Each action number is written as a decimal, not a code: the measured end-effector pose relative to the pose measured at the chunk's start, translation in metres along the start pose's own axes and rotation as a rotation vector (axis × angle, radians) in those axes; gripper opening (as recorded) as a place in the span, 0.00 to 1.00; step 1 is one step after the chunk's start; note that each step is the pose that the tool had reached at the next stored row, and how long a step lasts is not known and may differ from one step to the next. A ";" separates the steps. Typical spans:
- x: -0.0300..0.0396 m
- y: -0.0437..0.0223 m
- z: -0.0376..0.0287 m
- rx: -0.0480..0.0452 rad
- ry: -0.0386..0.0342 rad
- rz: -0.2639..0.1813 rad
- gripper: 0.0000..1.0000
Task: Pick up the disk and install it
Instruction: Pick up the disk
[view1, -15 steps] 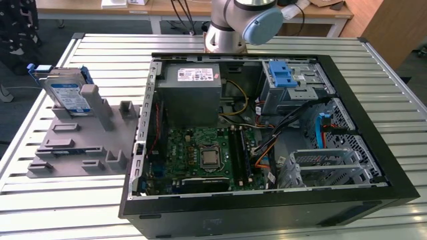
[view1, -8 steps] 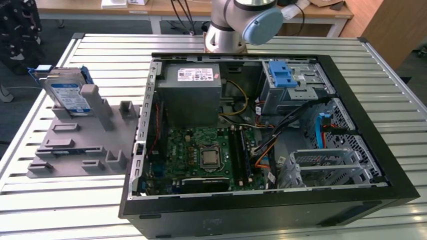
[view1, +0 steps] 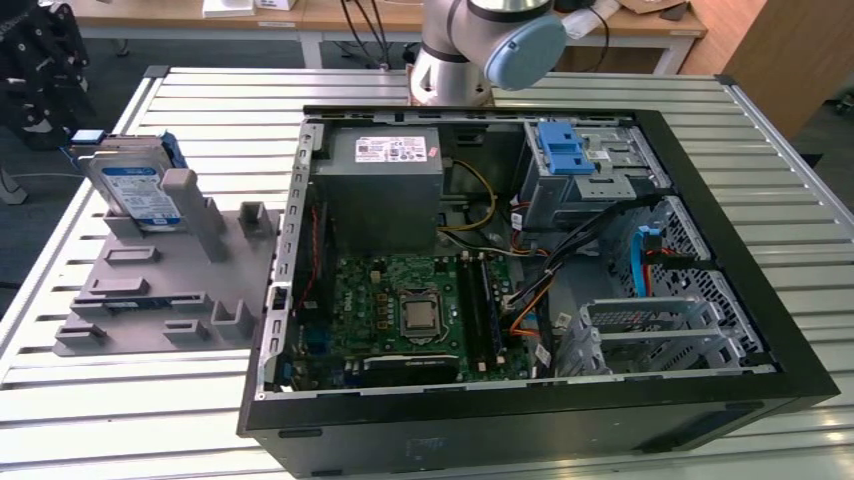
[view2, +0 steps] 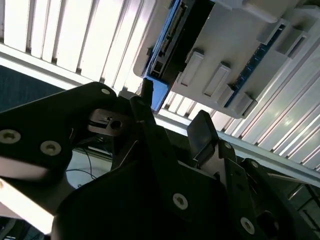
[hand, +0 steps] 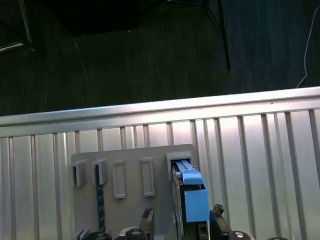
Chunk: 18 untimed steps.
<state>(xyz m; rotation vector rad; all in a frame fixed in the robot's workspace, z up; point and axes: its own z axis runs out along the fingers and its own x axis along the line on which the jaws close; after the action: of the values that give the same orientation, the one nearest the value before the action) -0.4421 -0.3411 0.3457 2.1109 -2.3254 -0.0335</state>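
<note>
Disk: the hard drive (view1: 134, 190) stands upright on edge in a slot of the grey fixture plate (view1: 160, 300). It sits at the plate's far end, on the exterior view's left of the open computer case (view1: 534, 425), and is not yet in the case.
Desk: a slatted metal desk (view1: 200, 95) carries the plate and the case, which lie just beside each other.
Pincer: in the first wrist view the pincer (hand: 182, 214) is spread and pinches nothing; both dark fingertips (hand: 146, 216) show.
Disk to pincer: in the first wrist view the disk's blue-bracketed upper edge (hand: 195, 197) lies between the two fingertips, nearer one than the other. In the second wrist view one fingertip (view2: 145, 92) overlaps the bracket's blue corner (touching or merely in front, I cannot tell).
Handling (a judgement): stiff and dense for its size, so it should not flex or sag in a grip. The bare metal faces look smooth and could slide under light pressure. It is likely sensitive to knocks, and the connector edge (view2: 172, 45) looks like the part to keep clear of.
Where to hold (a judgement): across the two broad flat faces near the free upper edge, above the plate's posts, where the bracket gives a less slippery surface.
</note>
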 end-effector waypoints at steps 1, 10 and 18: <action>0.0000 0.0000 0.0001 -0.0003 0.0003 -0.013 0.55; 0.0000 0.0000 0.0005 -0.0001 0.0001 -0.014 0.55; 0.0000 0.0000 0.0006 -0.0005 0.0007 -0.050 0.55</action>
<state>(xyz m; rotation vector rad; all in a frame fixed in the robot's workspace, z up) -0.4421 -0.3411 0.3451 2.1676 -2.2721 -0.0334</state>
